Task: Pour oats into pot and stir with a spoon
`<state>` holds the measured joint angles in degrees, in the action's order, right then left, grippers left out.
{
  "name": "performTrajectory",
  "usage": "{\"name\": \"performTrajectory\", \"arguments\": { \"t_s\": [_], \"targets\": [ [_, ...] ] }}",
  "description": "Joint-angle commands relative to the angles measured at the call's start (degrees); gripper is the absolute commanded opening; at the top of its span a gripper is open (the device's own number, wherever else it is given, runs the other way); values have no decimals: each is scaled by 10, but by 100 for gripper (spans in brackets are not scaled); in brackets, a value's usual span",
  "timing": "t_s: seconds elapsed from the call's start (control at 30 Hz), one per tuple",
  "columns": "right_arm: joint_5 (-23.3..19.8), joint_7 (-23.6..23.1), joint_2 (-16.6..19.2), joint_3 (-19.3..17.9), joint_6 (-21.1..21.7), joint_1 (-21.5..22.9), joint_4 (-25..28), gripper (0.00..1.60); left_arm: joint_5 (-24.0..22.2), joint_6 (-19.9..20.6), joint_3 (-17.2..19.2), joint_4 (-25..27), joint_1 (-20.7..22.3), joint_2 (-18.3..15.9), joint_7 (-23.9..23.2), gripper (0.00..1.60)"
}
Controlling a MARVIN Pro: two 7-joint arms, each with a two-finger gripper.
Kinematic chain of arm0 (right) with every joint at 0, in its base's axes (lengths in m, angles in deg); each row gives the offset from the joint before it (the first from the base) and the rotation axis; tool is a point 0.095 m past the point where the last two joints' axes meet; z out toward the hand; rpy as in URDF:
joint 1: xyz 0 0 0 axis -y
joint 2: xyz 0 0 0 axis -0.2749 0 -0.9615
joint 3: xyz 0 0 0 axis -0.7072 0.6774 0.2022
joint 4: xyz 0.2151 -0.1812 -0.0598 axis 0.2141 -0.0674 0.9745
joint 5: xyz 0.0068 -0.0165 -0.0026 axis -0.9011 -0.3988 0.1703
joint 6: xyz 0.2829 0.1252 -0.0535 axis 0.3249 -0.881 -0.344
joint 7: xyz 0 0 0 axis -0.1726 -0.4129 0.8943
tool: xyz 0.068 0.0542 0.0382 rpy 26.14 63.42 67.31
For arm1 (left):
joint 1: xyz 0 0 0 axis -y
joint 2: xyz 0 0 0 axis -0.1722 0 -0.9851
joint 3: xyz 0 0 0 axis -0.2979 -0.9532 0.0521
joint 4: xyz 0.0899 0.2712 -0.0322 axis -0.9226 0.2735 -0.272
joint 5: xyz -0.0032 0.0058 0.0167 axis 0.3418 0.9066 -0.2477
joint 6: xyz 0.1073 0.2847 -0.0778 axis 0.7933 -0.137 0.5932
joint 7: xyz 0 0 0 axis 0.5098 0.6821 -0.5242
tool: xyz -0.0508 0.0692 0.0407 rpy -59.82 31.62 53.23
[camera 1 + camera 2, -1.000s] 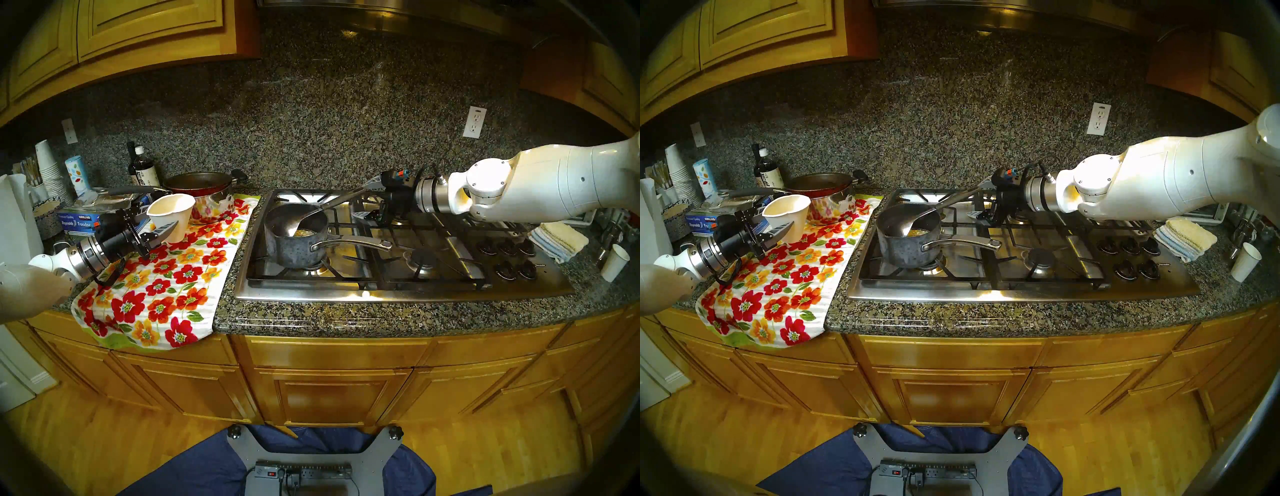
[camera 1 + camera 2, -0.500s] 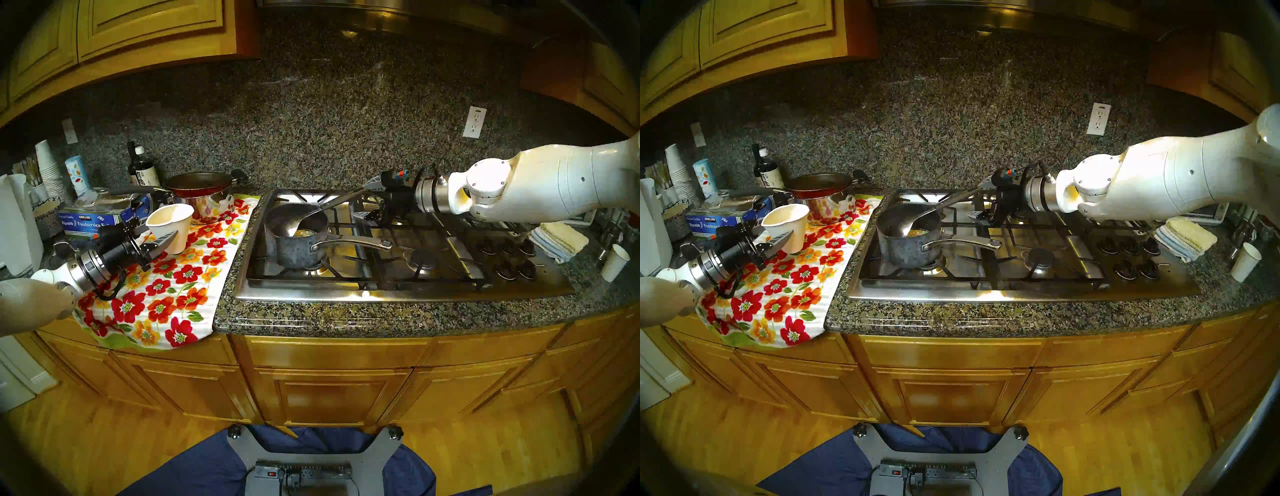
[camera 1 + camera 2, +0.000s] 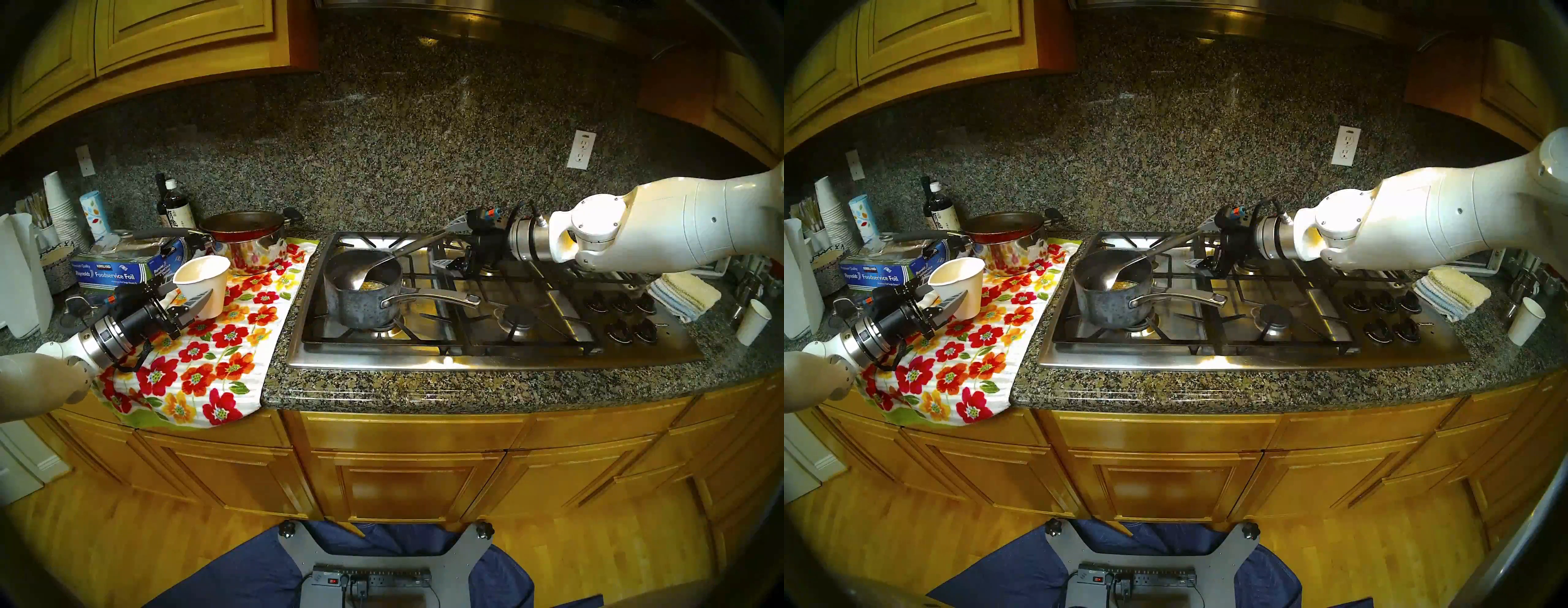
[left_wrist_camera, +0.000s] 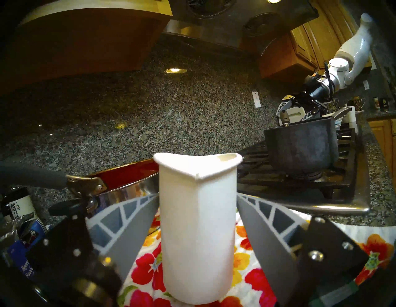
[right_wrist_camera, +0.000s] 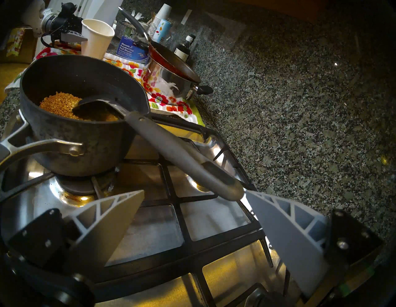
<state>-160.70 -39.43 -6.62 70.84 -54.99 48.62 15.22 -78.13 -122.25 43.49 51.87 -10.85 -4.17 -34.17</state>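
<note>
The dark grey pot [image 3: 360,297] [image 5: 81,133] stands on the front left burner, its silver handle pointing right. Beige oats [image 3: 373,285] [image 5: 57,105] lie on its bottom. The spoon [image 3: 407,250] [image 5: 171,154] leans in the pot, bowl in the oats, dark handle over the rim toward the back right. My right gripper [image 3: 441,247] [image 5: 194,191] is open, and the handle's end lies just beside one fingertip, ungripped. My left gripper [image 3: 191,293] [image 4: 197,195] has both fingertips against the sides of a white paper cup [image 3: 208,288] [image 4: 197,225] with a creased rim. The cup's base rests on the floral towel [image 3: 203,361].
A red pan on a shiny steel pot [image 3: 242,237], a foil box [image 3: 114,271] and a dark bottle [image 3: 176,208] crowd the counter behind the cup. Right of the cooktop [image 3: 509,356] and its knobs [image 3: 619,314] lie folded cloths [image 3: 683,293] and another white cup [image 3: 753,320].
My left arm has come down and drawn back to the left with the cup, bringing its base onto the towel. The right arm, spoon and pot have not moved.
</note>
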Motion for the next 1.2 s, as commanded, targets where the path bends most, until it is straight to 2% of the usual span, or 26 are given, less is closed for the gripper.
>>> {"name": "performTrajectory", "arguments": {
  "t_s": [0.0, 0.73, 0.83, 0.87, 0.9, 0.93, 0.97, 1.17],
  "targets": [
    [0, 3, 1, -12, -5, 22, -5, 160, -27, 0, 26, -13, -12, 4, -58, 131],
    [0, 3, 1, -12, -5, 22, -6, 160, -71, 0, 58, -30, -82, 16, -63, 136],
    [0, 3, 1, -12, -5, 22, -6, 160, -74, 0, 61, -25, -89, 13, -66, 135],
    [0, 3, 1, -12, -5, 22, -6, 160, -67, 0, 59, -19, -91, 10, -55, 135],
    [0, 3, 1, -12, -5, 22, -6, 160, -73, 0, 61, -20, -94, 10, -67, 136],
    [0, 3, 1, -12, -5, 22, -6, 160, -64, 0, 60, -12, -95, 6, -50, 134],
    [0, 3, 1, -12, -5, 22, -6, 160, -71, 0, 62, -10, -98, 4, -64, 135],
    [0, 3, 1, -12, -5, 22, -6, 160, -61, 0, 61, 13, -108, -11, -57, 134]
  ]
}}
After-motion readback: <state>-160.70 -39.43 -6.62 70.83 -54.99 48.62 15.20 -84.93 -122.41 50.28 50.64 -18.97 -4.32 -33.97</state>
